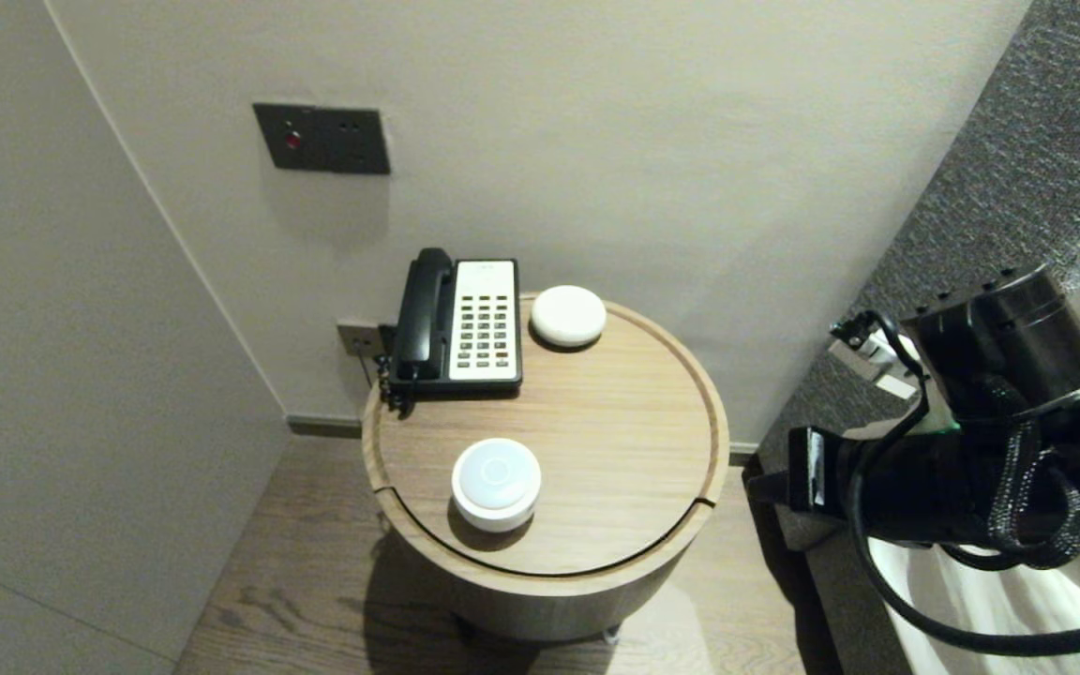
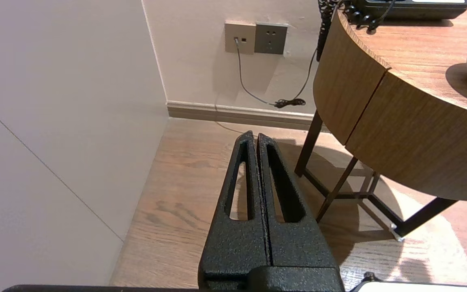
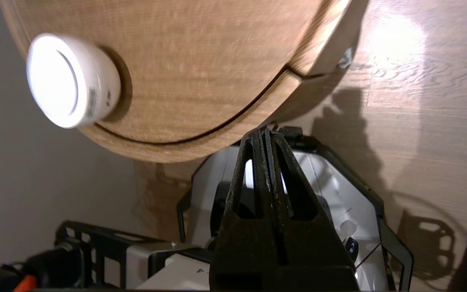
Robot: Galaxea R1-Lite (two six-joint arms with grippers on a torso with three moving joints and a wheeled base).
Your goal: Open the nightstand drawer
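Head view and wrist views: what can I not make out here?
- Phone: key labels too small, head view; cut off by the top edge, left wrist view.
- Front puck: side print blurred, right wrist view; cut by the right edge, left wrist view.
- Left gripper: outside the head view.

desk (image 1: 615,412): matt wood, fine grain | front-edge puck (image 1: 496,483): smooth white plastic, satin | telephone (image 1: 423,319): glossy black plastic | left claw (image 2: 256,136), right claw (image 3: 265,132): black, rough pebbled matt | floor (image 1: 296,562): wood-grain planks, slight sheen
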